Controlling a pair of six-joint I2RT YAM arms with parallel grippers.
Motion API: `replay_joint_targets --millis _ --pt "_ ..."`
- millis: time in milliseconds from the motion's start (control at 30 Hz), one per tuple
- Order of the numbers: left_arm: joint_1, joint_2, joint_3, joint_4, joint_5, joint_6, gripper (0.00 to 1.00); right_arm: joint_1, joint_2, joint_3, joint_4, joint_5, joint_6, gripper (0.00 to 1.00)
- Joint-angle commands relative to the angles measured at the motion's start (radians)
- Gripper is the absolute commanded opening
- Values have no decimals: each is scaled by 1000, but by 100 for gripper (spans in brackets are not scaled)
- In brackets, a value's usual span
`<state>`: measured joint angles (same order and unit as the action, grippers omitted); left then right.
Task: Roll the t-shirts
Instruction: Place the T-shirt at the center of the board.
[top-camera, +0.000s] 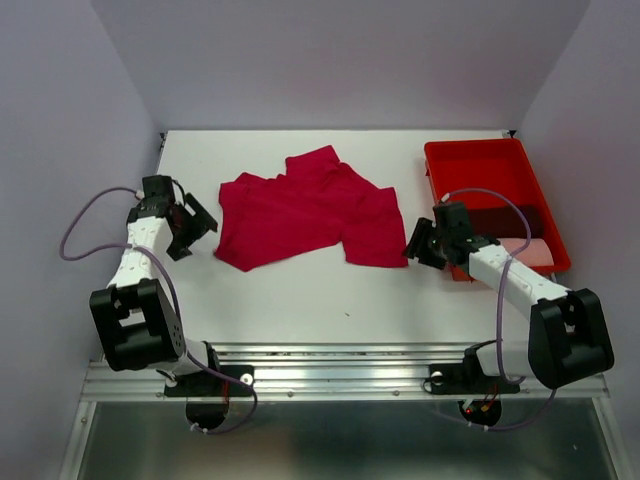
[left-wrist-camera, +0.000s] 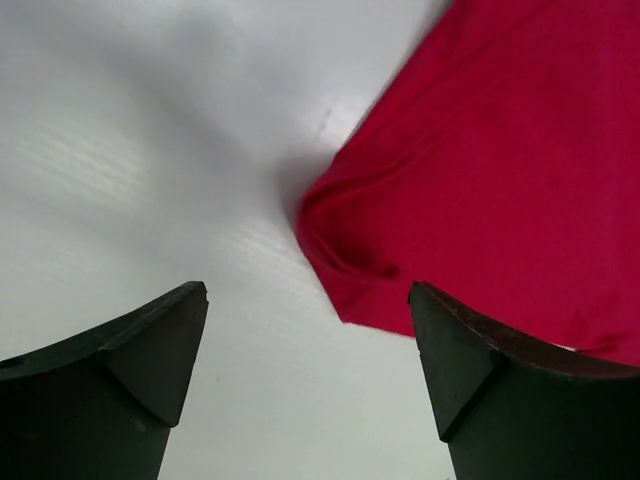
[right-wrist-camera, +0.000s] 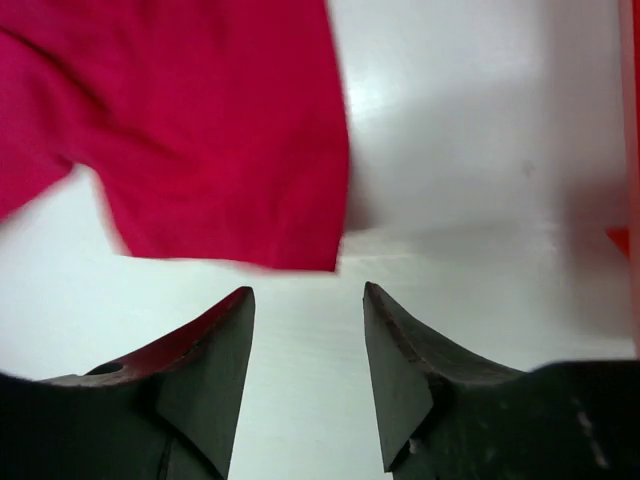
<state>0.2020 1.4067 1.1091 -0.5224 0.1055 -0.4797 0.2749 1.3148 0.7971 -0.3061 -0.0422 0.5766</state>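
A bright crimson-red t-shirt (top-camera: 305, 212) lies spread and rumpled on the white table's middle. It also shows in the left wrist view (left-wrist-camera: 500, 170) and in the right wrist view (right-wrist-camera: 200, 130). My left gripper (top-camera: 197, 228) is open and empty just left of the shirt's left edge. My right gripper (top-camera: 418, 243) is open and empty just right of the shirt's lower right corner. A dark maroon shirt (top-camera: 505, 220) and a pale pink one (top-camera: 528, 250) lie rolled up in the red tray.
The glossy red plastic tray (top-camera: 475, 160) stands at the table's right, right beside my right arm. Grey walls close in the table at the back and sides. A metal rail runs along the near edge.
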Motion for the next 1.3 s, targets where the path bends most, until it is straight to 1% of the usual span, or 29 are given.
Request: replay_joint_targets --millis 0,67,100,167,200,233,267,300,333,400,433,467,500,533,567,633,700,800,833,967,1033,1133,1200,1267 --pt "5 -38 -98 24 11 21 93 -6 -51 -64 -5 16 31 62" --pt "5 -49 -109 32 0 16 88 -6 -52 -62 -17 31 23 63" --pt "4 -51 -112 32 -22 15 79 -6 -52 -56 -25 37 23 63" --pt "4 -49 -114 24 -53 16 74 -6 -51 -36 -25 38 23 63" --pt "2 -48 -120 18 -84 16 67 -6 -48 -30 -24 36 23 64" --pt "-1 -45 -126 13 -95 12 63 -6 -43 -24 -22 33 29 63" --pt "-6 -45 -144 13 -95 10 57 -6 -40 -16 -19 25 29 63" --pt "-15 -46 -156 22 -122 7 54 -6 -26 -15 -8 21 31 64" --pt "-29 -52 -166 30 -116 7 53 -6 -19 -12 -4 16 34 64" --pt "-111 -54 -186 44 -121 -3 53 -6 -3 -7 4 2 37 64" --pt "-148 -45 -186 44 -150 -26 54 -6 10 -4 12 -2 39 63" --pt "-180 -35 -184 42 -164 -40 59 -6 17 -1 16 -7 37 63" --pt "-197 -25 -175 33 -177 -55 61 -6 21 2 16 -11 35 64" --pt "-251 -14 -170 27 -205 -74 63 -6 26 8 15 -12 34 64" --pt "-259 0 -170 27 -214 -107 73 -6 30 13 16 -12 29 64" --pt "-262 3 -176 30 -242 -144 82 -6 31 17 15 -15 23 64" --pt "-262 2 -192 32 -257 -210 82 -6 31 17 9 -13 17 64" --pt "-262 -6 -230 58 -237 -270 82 -6 26 10 7 -18 17 64" --pt "-262 -6 -236 62 -230 -313 81 -6 26 8 7 -18 17 64" --pt "-263 6 -264 93 -233 -384 80 -6 21 2 9 -27 17 64" --pt "-263 21 -270 110 -248 -408 76 -6 17 2 9 -27 12 64" --pt "-263 46 -270 139 -228 -416 72 -6 14 1 4 -27 9 64" --pt "-263 72 -270 147 -225 -430 67 -6 14 1 4 -27 6 64" --pt "-263 90 -272 148 -227 -433 65 -6 14 1 1 -27 6 64"
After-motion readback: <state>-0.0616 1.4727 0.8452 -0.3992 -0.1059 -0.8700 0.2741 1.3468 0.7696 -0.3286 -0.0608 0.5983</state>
